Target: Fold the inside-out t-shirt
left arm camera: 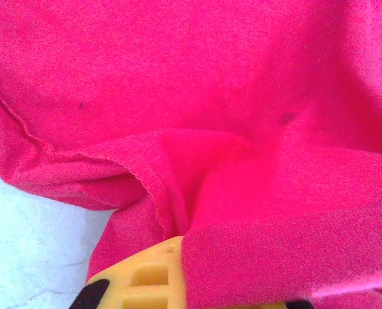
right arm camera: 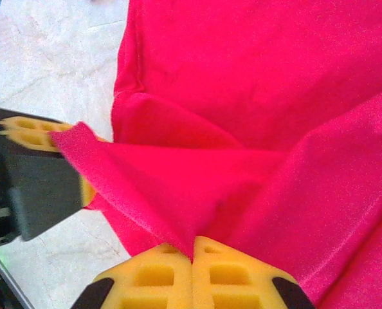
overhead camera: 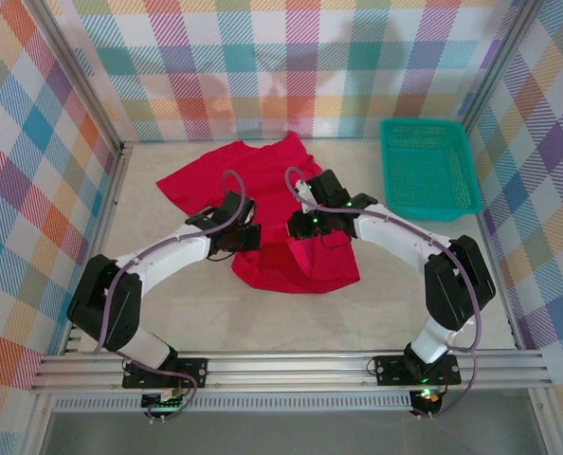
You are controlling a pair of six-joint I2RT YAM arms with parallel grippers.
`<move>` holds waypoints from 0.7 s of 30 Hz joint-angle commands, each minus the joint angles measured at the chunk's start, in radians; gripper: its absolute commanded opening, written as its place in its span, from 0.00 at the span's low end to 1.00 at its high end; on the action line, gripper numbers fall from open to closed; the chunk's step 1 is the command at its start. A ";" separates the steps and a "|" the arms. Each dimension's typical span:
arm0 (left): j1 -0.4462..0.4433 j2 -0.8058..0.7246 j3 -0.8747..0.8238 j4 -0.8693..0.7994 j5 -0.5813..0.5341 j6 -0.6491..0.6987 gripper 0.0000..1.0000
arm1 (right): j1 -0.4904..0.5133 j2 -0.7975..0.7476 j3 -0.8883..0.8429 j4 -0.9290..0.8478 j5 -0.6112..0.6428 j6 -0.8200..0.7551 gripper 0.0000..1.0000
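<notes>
at the middle of the desk [overhead camera: 168, 313], the inside-out t-shirt [overhead camera: 253, 175] lies crumpled, its far part spread flat and its near part bunched between the two arms. the left tool [overhead camera: 247, 237] sits at the cloth's near left edge. from its own wrist we see one yellow finger [left arm camera: 146, 277] with red fabric draped over the rest, and from the right wrist a corner of cloth is nipped in it, so we take it as closed on the shirt. the right tool [overhead camera: 302, 226] has its fingers [right arm camera: 152, 280] pressed together (no gap between the pads) with a fold pinched there, the fabric stretched between the two tools. a teal basket [overhead camera: 431, 215] stands well apart at the far right.
</notes>
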 commanded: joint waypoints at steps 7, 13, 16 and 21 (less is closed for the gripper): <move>-0.052 -0.245 -0.132 -0.014 -0.139 -0.277 0.00 | -0.009 0.007 0.011 -0.010 0.035 0.069 0.00; -0.051 -0.287 -0.121 -0.053 -0.142 -0.274 0.00 | -0.009 -0.029 -0.041 0.020 0.019 0.105 0.00; -0.051 -0.280 -0.115 -0.060 -0.144 -0.275 0.00 | -0.009 -0.042 -0.053 0.022 0.018 0.105 0.00; -0.052 -0.256 -0.118 -0.036 -0.128 -0.283 0.00 | -0.009 -0.040 -0.023 -0.022 0.037 0.078 0.00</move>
